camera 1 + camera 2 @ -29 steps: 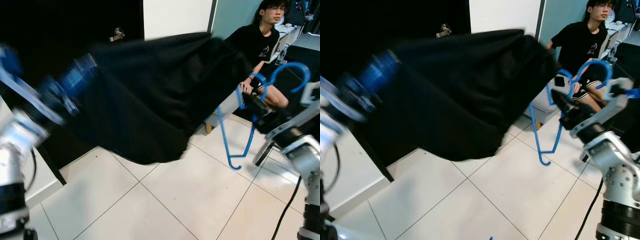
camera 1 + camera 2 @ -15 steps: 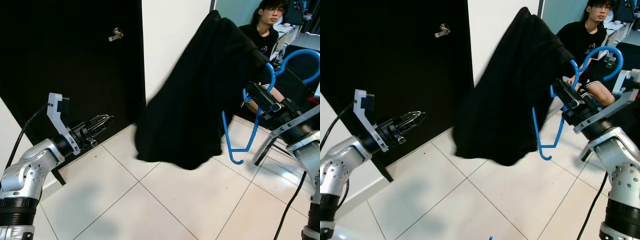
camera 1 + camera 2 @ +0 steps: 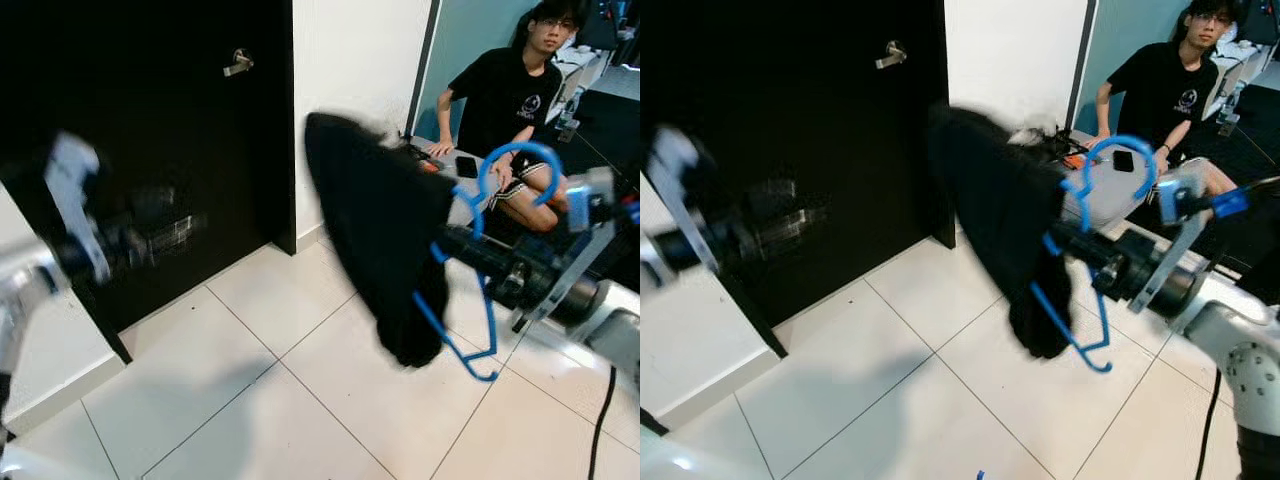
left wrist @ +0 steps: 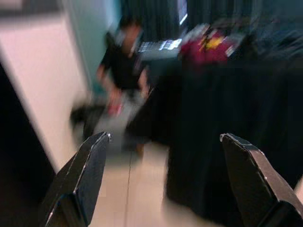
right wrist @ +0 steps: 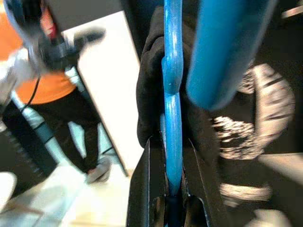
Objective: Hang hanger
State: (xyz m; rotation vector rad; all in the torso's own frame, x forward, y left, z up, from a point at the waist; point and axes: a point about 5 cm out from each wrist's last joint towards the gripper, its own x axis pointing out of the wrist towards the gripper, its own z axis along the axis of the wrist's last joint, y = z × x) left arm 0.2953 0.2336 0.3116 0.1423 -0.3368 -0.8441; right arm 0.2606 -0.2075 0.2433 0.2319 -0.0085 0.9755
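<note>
A blue plastic hanger (image 3: pixel 452 325) with its hook (image 3: pixel 512 157) up carries a black garment (image 3: pixel 385 235), which hangs in a bunch from its left side. My right gripper (image 3: pixel 468 247) is shut on the hanger's bar, and the right wrist view shows the bar (image 5: pixel 172 109) clamped between the fingers (image 5: pixel 142 189). My left gripper (image 3: pixel 165 232) is blurred in front of the black door, well to the left of the garment and apart from it. In the left wrist view its fingers (image 4: pixel 80 179) stand wide apart with nothing between them.
A black door (image 3: pixel 140 130) with a metal handle (image 3: pixel 238 63) stands at the left, and a white wall (image 3: pixel 355 60) is beside it. A person (image 3: pixel 512 90) sits on a bench at the back right. White floor tiles (image 3: pixel 270 400) lie below.
The garment, spread between both arms a second ago, now hangs bunched on the hanger. My left gripper has let go and drawn back left. The right arm has swung the hanger leftward.
</note>
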